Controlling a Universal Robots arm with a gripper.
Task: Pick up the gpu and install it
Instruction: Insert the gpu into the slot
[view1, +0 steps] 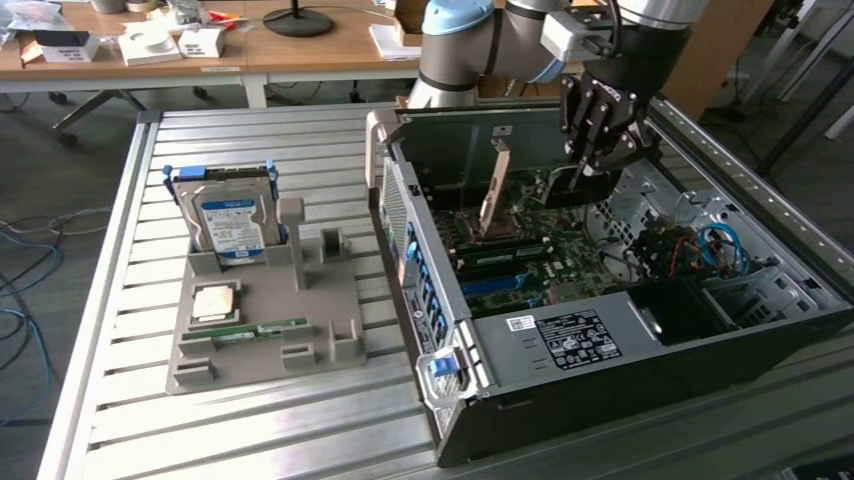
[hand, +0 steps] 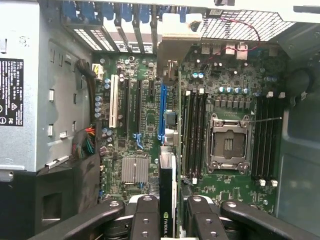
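Ribbed metal bench (view1: 267, 430) carries the open computer case (view1: 561, 440), laid on its side so the motherboard (hand: 135, 150) faces up at me. My gripper (view1: 594, 165) hangs inside it over the board. My fingers (hand: 145, 220) are closed from either side on the gpu (hand: 167, 217), which stands on edge between them, dark top edge toward my wrist. Its length runs toward the back of the case, above the long blue slot (hand: 162, 107). I cannot tell whether its connector has entered that slot at all.

What worries me is alignment. From the wrist, the card's line sits just beside the blue slot rather than squarely over it. That may be only the viewing angle. If it is real and I press, the connector lands on the slot's wall, and card or slot takes the load.

The memory slots (hand: 192, 135) lie just beside the card on its other side, and the open processor socket (hand: 227, 142) is near. A sideways slip in my grip could drive a corner into either.

My hold looks to be toward the end away from the rear, so a push could tip the card and seat one end alone. The pale bracket (hand: 176, 37) at the far end could also catch on the case instead of dropping into its opening.
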